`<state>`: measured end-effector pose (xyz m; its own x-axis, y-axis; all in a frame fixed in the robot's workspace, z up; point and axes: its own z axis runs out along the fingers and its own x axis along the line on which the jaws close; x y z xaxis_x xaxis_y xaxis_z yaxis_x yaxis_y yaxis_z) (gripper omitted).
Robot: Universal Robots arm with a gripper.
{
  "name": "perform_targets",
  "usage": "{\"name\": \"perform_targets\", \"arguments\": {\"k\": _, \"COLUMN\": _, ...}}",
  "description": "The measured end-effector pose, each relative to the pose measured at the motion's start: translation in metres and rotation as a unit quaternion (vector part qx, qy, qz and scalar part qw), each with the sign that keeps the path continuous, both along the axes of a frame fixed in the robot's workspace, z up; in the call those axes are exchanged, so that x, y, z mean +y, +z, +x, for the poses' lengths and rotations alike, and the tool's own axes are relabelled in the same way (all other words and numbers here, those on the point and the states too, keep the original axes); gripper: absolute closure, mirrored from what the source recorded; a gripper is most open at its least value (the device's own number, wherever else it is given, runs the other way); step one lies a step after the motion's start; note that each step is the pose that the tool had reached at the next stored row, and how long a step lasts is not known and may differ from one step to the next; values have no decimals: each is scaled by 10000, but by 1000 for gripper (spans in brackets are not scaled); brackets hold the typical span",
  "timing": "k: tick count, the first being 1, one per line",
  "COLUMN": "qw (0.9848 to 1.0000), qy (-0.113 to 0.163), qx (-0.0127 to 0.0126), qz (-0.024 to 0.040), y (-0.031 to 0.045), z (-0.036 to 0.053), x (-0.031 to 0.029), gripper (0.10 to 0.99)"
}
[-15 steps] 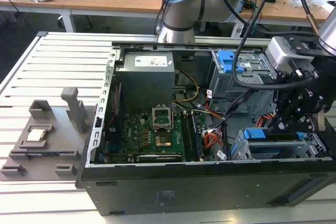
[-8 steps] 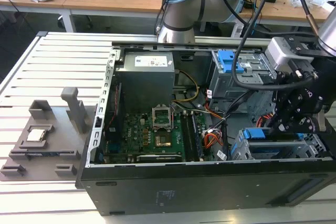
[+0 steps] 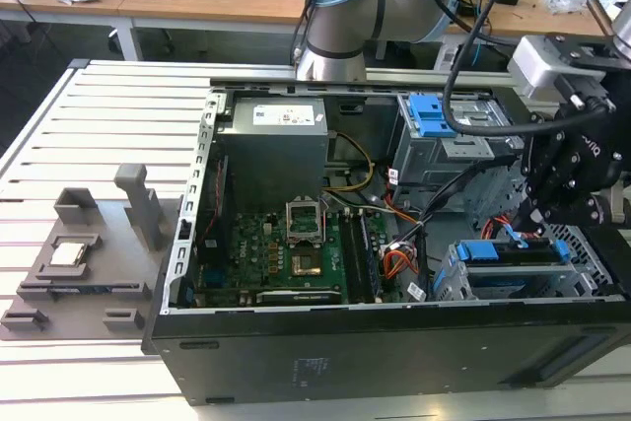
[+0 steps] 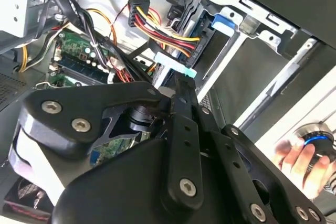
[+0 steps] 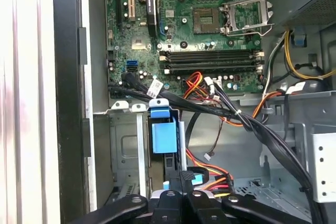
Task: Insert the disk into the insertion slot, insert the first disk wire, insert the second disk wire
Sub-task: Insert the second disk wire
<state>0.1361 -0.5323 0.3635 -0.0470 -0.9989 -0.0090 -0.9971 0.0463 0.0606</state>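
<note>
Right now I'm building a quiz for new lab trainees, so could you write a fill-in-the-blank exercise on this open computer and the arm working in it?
1. The disk is clipped in a carrier frame coloured ___.
2. In the exterior view, the tool hangs above the insertion slot on the view's ___ side.
3. In the second wrist view, the round blue-ringed object is gripped by a person's ___.

Missing words: blue; right; hand.

Silver-and-blue jointed arm reaching in from the far side, black gripper pointing down at the exterior view's right, jaws drawn close together, a person's hand in the second wrist view
</note>
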Motion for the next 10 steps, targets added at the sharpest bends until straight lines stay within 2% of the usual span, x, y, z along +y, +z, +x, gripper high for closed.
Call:
{"name": "perform_targets", "arguments": {"k": 2, "qw": 10000, "qy": 0, "qx": 0, "qz": -9, "y": 66, "z": 0, "x": 7, "gripper": 980}}
{"name": "perform_targets", "arguments": {"k": 4, "qw": 10000, "qy": 0, "qx": 0, "qz": -8, "y": 91, "z": 0, "x": 8, "gripper": 980}}
{"name": "perform_targets", "arguments": {"k": 10, "qw": 10000, "qy": 0, "qx": 0, "qz": -8, "y": 95, "z": 0, "x": 7, "gripper": 980}}
